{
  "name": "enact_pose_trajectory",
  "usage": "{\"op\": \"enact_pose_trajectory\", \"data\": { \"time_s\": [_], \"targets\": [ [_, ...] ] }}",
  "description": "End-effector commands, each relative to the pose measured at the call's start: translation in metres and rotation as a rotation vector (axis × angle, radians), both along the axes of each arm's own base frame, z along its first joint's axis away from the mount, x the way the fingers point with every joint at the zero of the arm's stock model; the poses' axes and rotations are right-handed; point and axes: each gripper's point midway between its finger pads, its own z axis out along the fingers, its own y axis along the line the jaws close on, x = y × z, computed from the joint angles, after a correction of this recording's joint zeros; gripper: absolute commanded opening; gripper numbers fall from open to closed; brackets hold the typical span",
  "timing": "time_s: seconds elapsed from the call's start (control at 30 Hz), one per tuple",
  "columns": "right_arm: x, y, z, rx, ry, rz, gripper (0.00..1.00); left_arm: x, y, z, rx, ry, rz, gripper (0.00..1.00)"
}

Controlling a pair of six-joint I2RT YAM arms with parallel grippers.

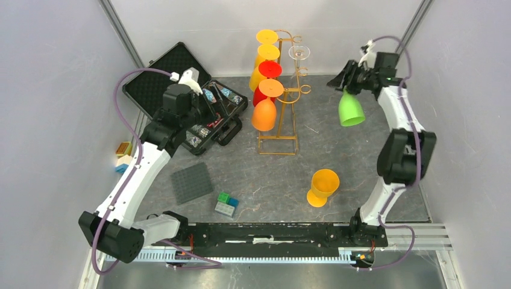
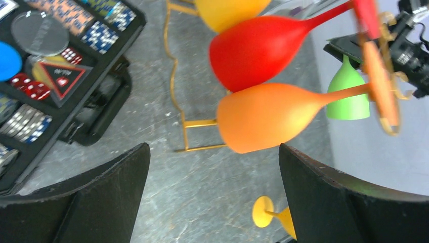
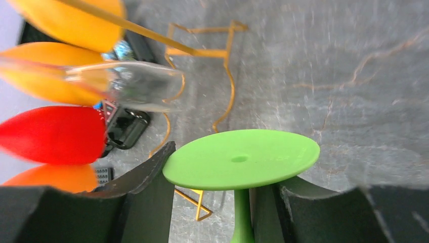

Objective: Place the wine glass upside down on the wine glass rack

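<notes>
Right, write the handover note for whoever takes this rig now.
Left gripper: open, empty, over the case, left of the rack.
Right gripper: shut on the green glass by its stem, bowl down, in the air right of the rack.
Rack: four coloured glasses hang on its left side, a clear glass on its right.
Done: green glass lifted and inverted.
Left: hang it on a free right-side loop. A yellow glass also sits on the table.
</notes>
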Motion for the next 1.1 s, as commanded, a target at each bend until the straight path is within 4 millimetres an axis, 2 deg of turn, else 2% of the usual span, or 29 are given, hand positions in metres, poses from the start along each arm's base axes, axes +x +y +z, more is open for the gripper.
{"op": "enact_pose_trajectory", "data": {
  "time_s": [0.0, 0.23, 0.33, 0.4, 0.6, 0.73, 0.83, 0.87, 0.97, 1.07],
  "targets": [
    [-0.028, -0.004, 0.088, -0.080, -0.238, 0.014, 0.00, -0.003, -0.018, 0.071, -0.183, -0.128, -0.051, 1.00],
    [-0.088, 0.023, 0.172, 0.006, -0.472, 0.101, 0.00, -0.011, -0.041, 0.121, -0.268, -0.138, -0.138, 1.00],
    [-0.116, 0.035, 0.208, 0.037, -0.583, 0.147, 0.00, -0.022, -0.070, 0.141, -0.258, -0.154, -0.240, 1.00],
    [-0.134, 0.039, 0.225, 0.044, -0.640, 0.162, 0.00, -0.029, -0.089, 0.156, -0.256, -0.171, -0.298, 1.00],
    [-0.181, 0.054, 0.261, 0.052, -0.778, 0.231, 0.07, -0.054, -0.145, 0.184, -0.303, -0.180, -0.456, 1.00],
    [-0.212, 0.063, 0.281, 0.058, -0.848, 0.262, 0.11, -0.065, -0.172, 0.187, -0.336, -0.146, -0.526, 0.99],
    [-0.234, 0.069, 0.292, 0.080, -0.888, 0.284, 0.11, -0.069, -0.181, 0.187, -0.377, -0.098, -0.537, 0.97],
    [-0.245, 0.072, 0.302, 0.100, -0.924, 0.299, 0.11, -0.070, -0.183, 0.189, -0.397, -0.084, -0.540, 0.97],
    [-0.275, 0.083, 0.313, 0.162, -0.979, 0.365, 0.11, -0.074, -0.187, 0.195, -0.449, -0.057, -0.559, 0.96],
    [-0.296, 0.092, 0.310, 0.196, -0.998, 0.430, 0.18, -0.080, -0.193, 0.201, -0.502, -0.023, -0.596, 0.95]
  ]
}}
